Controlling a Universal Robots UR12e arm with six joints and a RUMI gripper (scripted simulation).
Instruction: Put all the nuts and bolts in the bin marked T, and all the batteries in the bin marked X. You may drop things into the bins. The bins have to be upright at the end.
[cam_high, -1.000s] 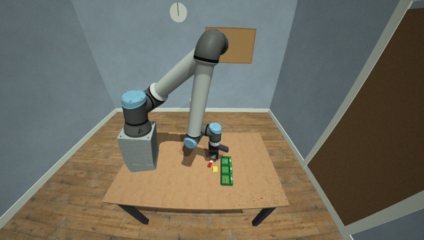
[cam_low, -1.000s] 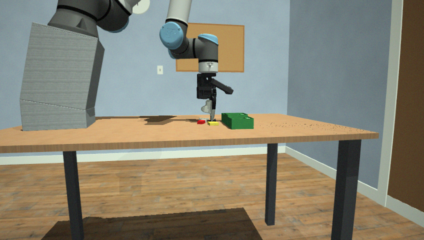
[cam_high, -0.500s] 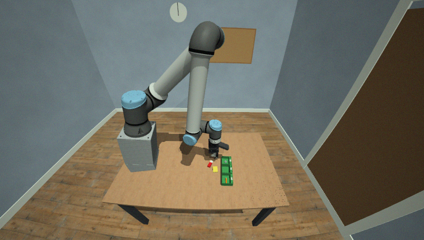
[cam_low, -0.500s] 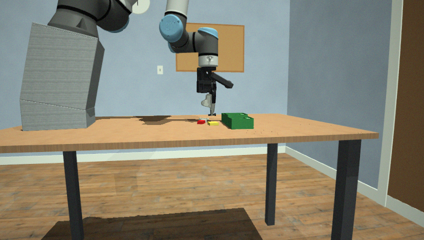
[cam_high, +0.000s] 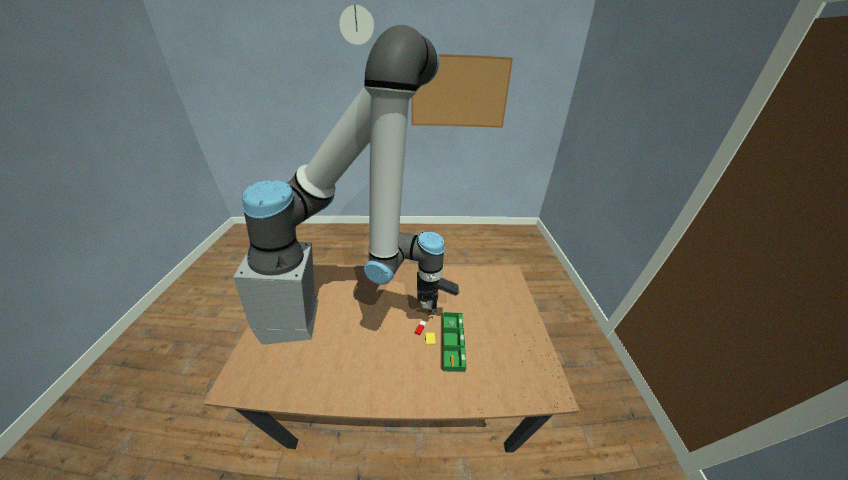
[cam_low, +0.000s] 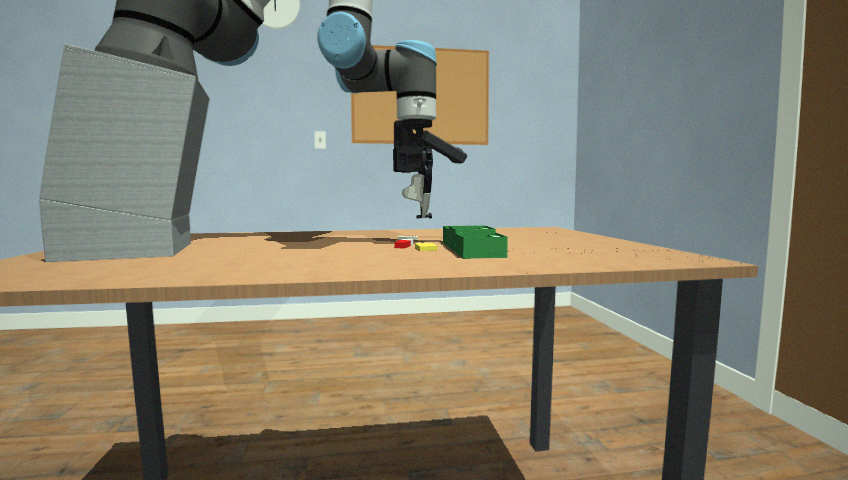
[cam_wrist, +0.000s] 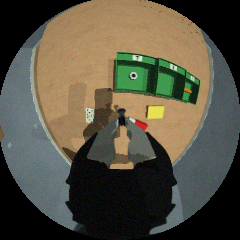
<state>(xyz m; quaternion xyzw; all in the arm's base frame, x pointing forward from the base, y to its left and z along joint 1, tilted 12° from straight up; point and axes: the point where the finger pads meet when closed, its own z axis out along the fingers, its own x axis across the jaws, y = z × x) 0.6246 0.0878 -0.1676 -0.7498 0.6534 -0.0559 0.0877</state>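
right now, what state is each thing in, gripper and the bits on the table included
gripper: shut on a small dark bolt, raised above the table
bolt: held at the fingertips, off the table
green bins: upright on the table
nut: lying in the end bin nearest the gripper
red and white piece: lying on the table, outside the bins
yellow block: flat on the table, outside the bins

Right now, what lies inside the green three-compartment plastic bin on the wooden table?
Wrist view: the left compartment holds a pale ring-shaped nut; the right one a small orange piece. The middle one shows only green floor; walls hide some corners.
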